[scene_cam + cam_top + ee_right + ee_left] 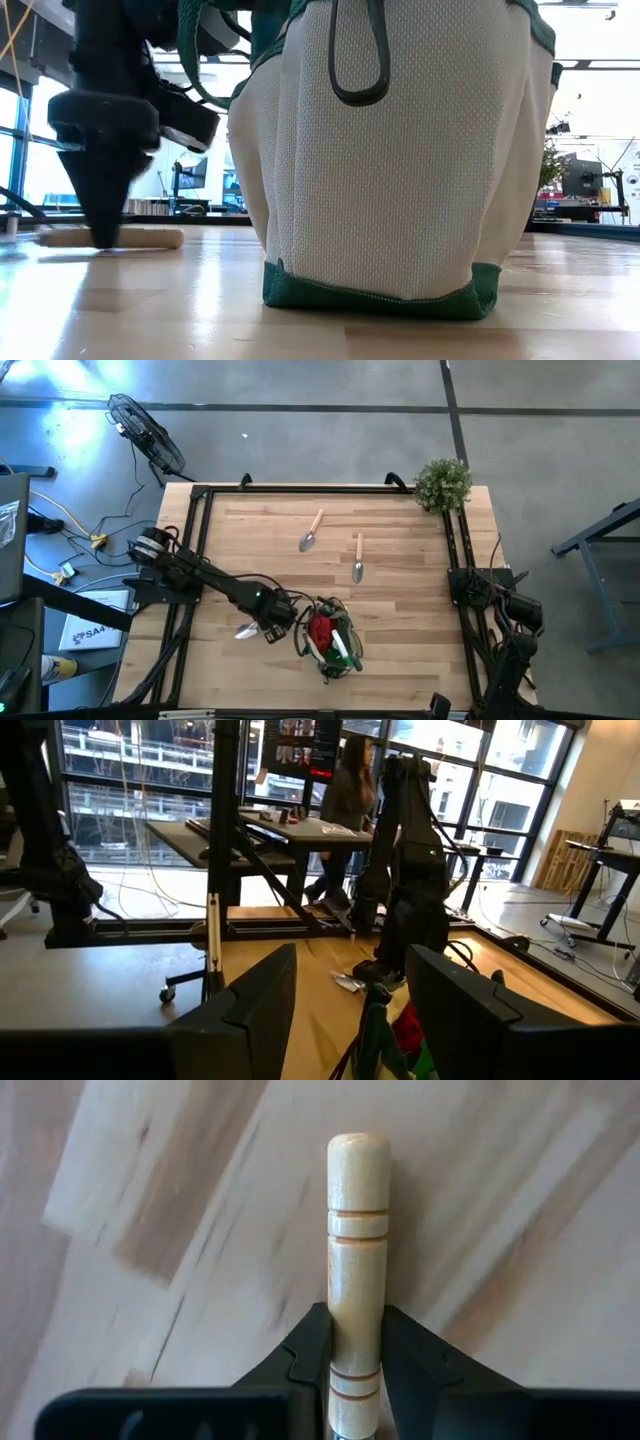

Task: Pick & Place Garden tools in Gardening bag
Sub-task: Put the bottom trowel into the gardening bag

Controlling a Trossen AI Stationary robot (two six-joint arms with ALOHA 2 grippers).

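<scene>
My left gripper (pixel 268 628) points down at the table just left of the gardening bag (pixel 328 638) and is shut on a trowel whose metal blade (pixel 245 630) lies on the wood. Its pale wooden handle (pixel 358 1230) runs between my fingers. The round bag (pixel 400 170), pale fabric with green trim, stands on its base and holds a red piece (pixel 320 628) and a green-and-white item (pixel 340 648). Two more wooden-handled trowels (pixel 312 532) (pixel 358 557) lie flat mid-table. My right gripper (pixel 350 1010) waits open at the table's right edge (pixel 470 588). My left gripper pinches the trowel's wooden handle (pixel 357 1360) between its two fingers, around mid-handle, with the rounded free end sticking out past them. The fingers (pixel 100 225) come from above, pointing down, and lie across the handle. The handle (pixel 130 238) lies level on the table.
A bushy green plant (pixel 442 482) stands at the far right corner. Black frame rails (pixel 200 540) run along the table's left, far and right sides. Bare wood lies between the bag and the two loose trowels. A person stands at a desk in the room behind (pixel 345 790).
</scene>
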